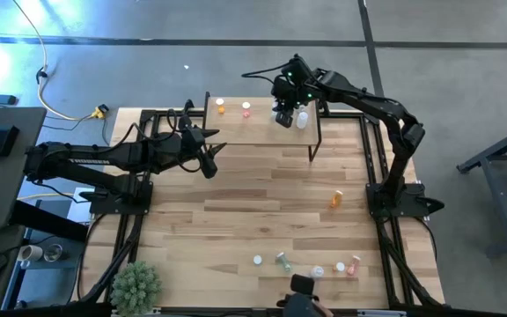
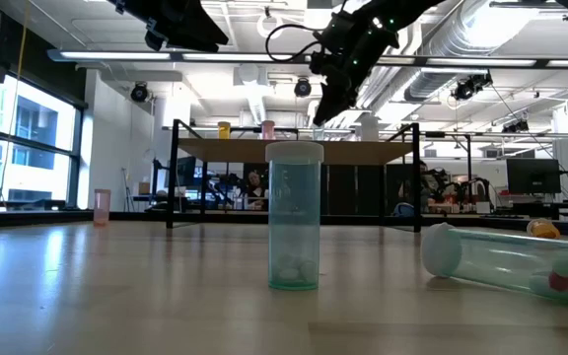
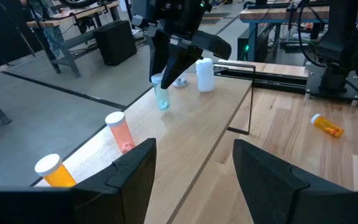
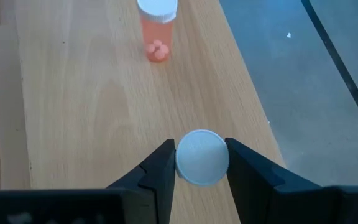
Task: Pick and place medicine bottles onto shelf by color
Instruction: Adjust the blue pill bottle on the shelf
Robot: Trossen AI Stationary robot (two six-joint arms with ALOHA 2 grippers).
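Observation:
The shelf (image 1: pixel 262 132) stands at the table's far side. On it stand an orange bottle (image 1: pixel 221 106), a pink bottle (image 1: pixel 246 109) and a white bottle (image 1: pixel 303 119). My right gripper (image 1: pixel 284 114) is over the shelf between the pink and white bottles, shut on a pale green bottle (image 3: pixel 161 94). My left gripper (image 1: pixel 208 163) is open and empty, just off the shelf's left near corner. An orange bottle (image 1: pixel 336 199) lies on the table, and several more bottles (image 1: pixel 282 260) are near the table's near edge. My right gripper pinches the green bottle's white cap (image 4: pixel 202 157) between its two fingers, one on each side of the cap's rim. The fingers (image 3: pixel 174 59) come from above, pointing down. The bottle hangs upright, its base (image 3: pixel 163 107) at the shelf board; whether it rests there I cannot tell.
A green plant (image 1: pixel 136 283) stands at the table's near left corner. In the low view a green bottle (image 2: pixel 294 217) stands upright and another (image 2: pixel 511 261) lies on its side. The shelf's black legs (image 1: pixel 315 145) rise from the table.

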